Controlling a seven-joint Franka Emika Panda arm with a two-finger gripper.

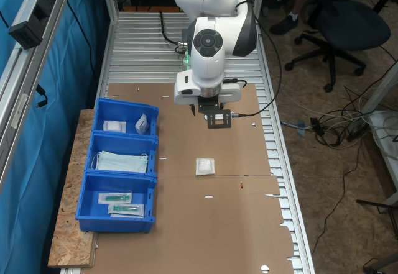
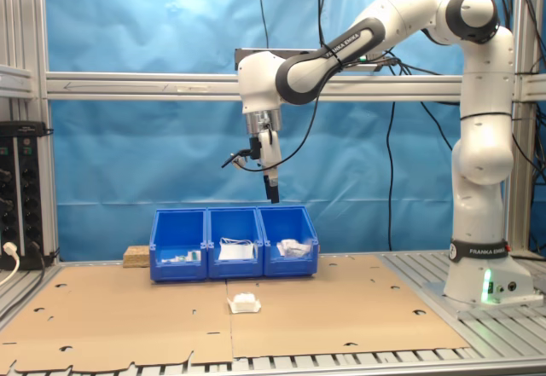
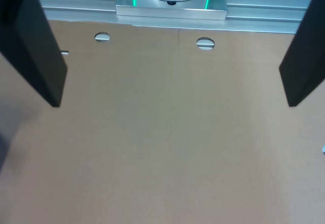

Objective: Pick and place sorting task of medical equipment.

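Note:
The medical equipment, a small square white packet (image 1: pixel 204 166), lies flat on the brown cardboard in the middle of the table; in the second exterior view the packet (image 2: pixel 244 303) sits in front of the blue bins. My gripper (image 1: pixel 211 117) hangs high above the cardboard (image 3: pixel 167 148), between the packet and the robot base. It points straight down (image 2: pixel 271 190). In the wrist view its two black fingers (image 3: pixel 35 46) stand wide apart with only bare cardboard between them, so the gripper (image 3: pixel 170 102) is open and holds nothing.
A row of three blue bins (image 1: pixel 155 138) stands on a wooden board (image 1: pixel 68 237) at the first exterior view's left. They hold small white packets (image 1: pixel 114 125), a pale blue face mask (image 1: pixel 122 161) and clear packets with green parts (image 1: pixel 118 202). An office chair (image 1: pixel 342 19) and cables (image 1: pixel 336 125) lie beyond the table edge.

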